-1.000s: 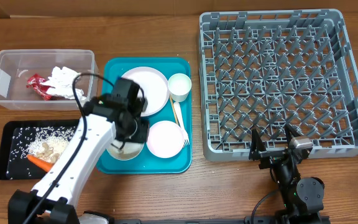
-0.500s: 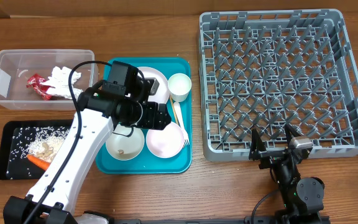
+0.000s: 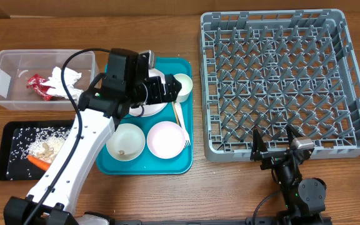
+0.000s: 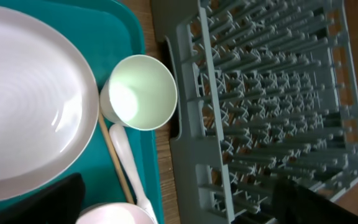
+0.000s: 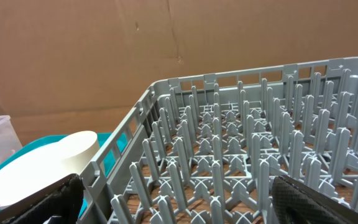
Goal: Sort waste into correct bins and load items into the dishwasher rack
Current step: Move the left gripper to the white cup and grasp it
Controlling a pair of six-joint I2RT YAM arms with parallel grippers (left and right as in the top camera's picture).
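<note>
- The left end effector hovers over the far right corner of the teal tray. Its fingers are spread wide with nothing in them. It's aimed at the cup, which stands upright in that corner, so I'd guess that's the next pick.
- The right end effector sits well off the teal tray's right side. It's wide open too, and holds nothing.
- All the dishes I can see are on the teal tray. The plate is at the far end, just beside the cup, and the two bowls are side by side at the near end. The fork and what looks like a chopstick lie along the right edge.
- The bowl on the left has a few crumbs in it, so that might need one more tip-out.
- The waste looks mostly handled. The clear tub, off the teal tray's far left corner, holds a napkin and a red wrapper. The black tray, off the near left side, has the rice and the carrot.
- The dishwasher rack, right of the teal tray on the table, has nothing loaded in it.
- My read is that sorting is pretty much done and loading hasn't started.
</note>
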